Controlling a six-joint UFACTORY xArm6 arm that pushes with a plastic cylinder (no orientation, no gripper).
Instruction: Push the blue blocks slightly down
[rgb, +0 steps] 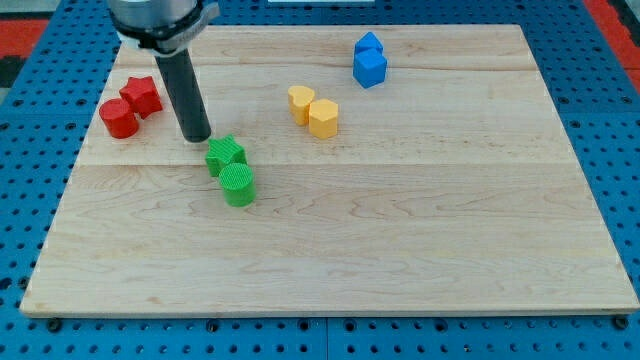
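My tip (197, 138) is sitting on the counter (400, 260) at the left side, just to the left of the green blocks and very close to them. The two blue blocks (369, 60) are sitting far away at the back, to the right of my tip and well apart from it. One blue block is touching the other, one behind and one in front, so the pair is making a short line running from far to near. Both look chunky, but I cannot tell their exact shapes.

I am thinking my tip needs to get behind the blue pair, on its far side, so it can push them toward the near edge a little. The yellow blocks (314, 110) are lying between my tip and the blue ones, so I am guessing the path should go around them.

The rod is standing almost straight up, leaning a tiny bit to the left at the top. There is no pincer here, so nothing is opening or closing

The red blocks (131, 106) are resting to the left of my tip
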